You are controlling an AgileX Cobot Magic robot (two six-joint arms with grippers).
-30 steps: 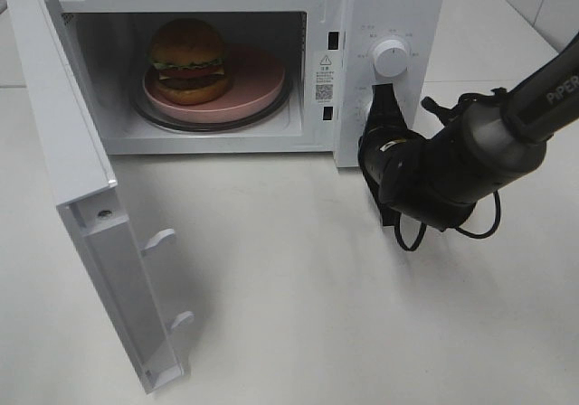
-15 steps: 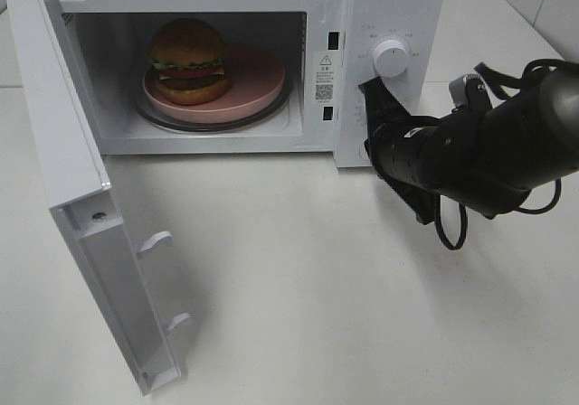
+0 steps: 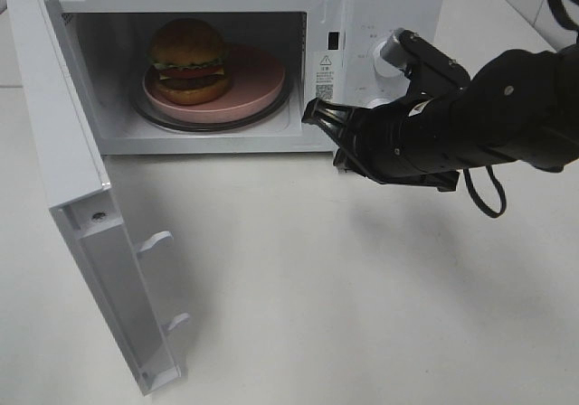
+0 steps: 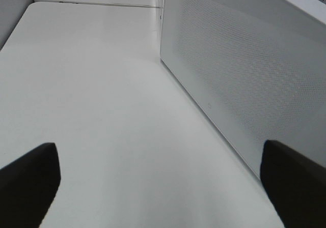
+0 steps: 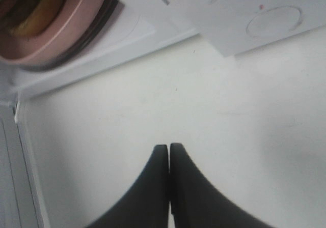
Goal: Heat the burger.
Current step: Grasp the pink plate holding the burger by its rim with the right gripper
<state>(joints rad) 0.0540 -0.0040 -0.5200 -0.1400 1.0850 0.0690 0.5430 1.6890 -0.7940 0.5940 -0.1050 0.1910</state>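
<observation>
The burger (image 3: 188, 60) sits on its plate (image 3: 258, 84) inside the microwave (image 3: 398, 7) at the worktop's far edge, door (image 3: 63, 152) wide open. My right jaws (image 3: 314, 112) hover pressed together, empty, before the opening; my left jaws (image 4: 158, 149) gape empty beside its wall. Shutting the door and setting the dial (image 3: 390, 51) look left to do.

Right gripper (image 3: 314, 109) extends sideways, jaws pressed together; left gripper (image 4: 159, 154) stands spread wide.

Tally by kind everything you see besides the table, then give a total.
microwave: 1
burger: 1
pink plate: 1
glass turntable: 1
robot hands: 2 (left hand, right hand)
Total: 6
</observation>
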